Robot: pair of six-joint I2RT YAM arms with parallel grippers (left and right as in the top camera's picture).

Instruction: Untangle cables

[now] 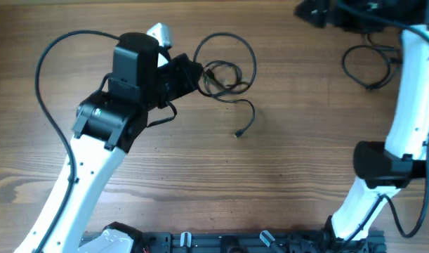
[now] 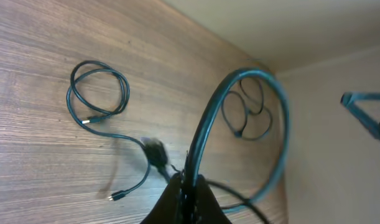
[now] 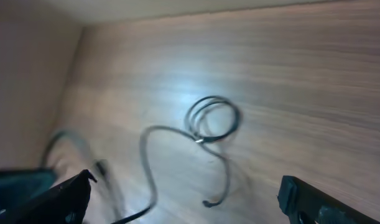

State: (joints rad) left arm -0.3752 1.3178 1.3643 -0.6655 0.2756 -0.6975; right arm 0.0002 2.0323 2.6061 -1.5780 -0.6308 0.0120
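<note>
My left gripper [image 1: 191,74] is shut on a thin black cable [image 1: 225,69] that forms a big loop, a small coil and a tail ending in a plug [image 1: 238,133]. In the left wrist view the jaws [image 2: 191,186] pinch the cable; its loop [image 2: 239,81] arches upward, and the coil [image 2: 99,93] and plug [image 2: 115,196] lie on the wood. A second black cable [image 1: 368,67] lies loosely looped at the far right and also shows in the left wrist view [image 2: 245,112]. My right gripper [image 1: 316,10] is open and empty; its jaws [image 3: 186,193] hover above a coiled cable [image 3: 211,121].
The wooden table [image 1: 291,176] runs to a pale wall at the far side [image 2: 339,37]. The left arm's own thicker black wire [image 1: 49,84] arcs out at the left. The white right arm [image 1: 411,105] stands along the right edge. Arm bases sit at the near edge [image 1: 221,242].
</note>
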